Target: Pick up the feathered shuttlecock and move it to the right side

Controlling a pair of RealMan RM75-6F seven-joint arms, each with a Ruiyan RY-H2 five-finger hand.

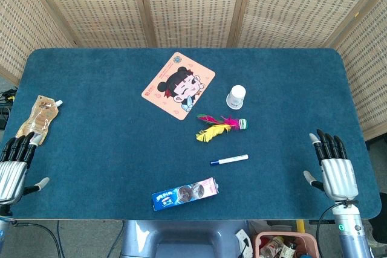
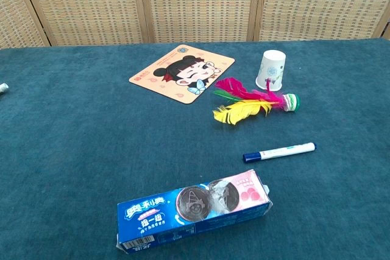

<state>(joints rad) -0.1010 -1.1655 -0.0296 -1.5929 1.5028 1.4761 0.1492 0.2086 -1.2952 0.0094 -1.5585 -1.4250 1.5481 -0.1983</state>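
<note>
The feathered shuttlecock [image 1: 219, 127] [image 2: 251, 103] lies on its side near the middle of the blue table, its pink, yellow and green feathers pointing left and its round base to the right. My left hand [image 1: 13, 164] is raised over the table's front left edge, fingers extended and apart, holding nothing. At the front right edge my right hand [image 1: 331, 162] is also held up flat with fingers spread and nothing in it. Both hands are far from the shuttlecock. The chest view shows neither hand.
A white paper cup [image 1: 236, 96] [image 2: 270, 70] lies just behind the shuttlecock. A blue-capped marker [image 1: 229, 160] [image 2: 280, 151] and a cookie box [image 1: 185, 193] [image 2: 192, 209] lie in front of it. A cartoon mat [image 1: 178, 85] [image 2: 182, 73] sits behind, and a snack pouch [image 1: 39, 117] at far left.
</note>
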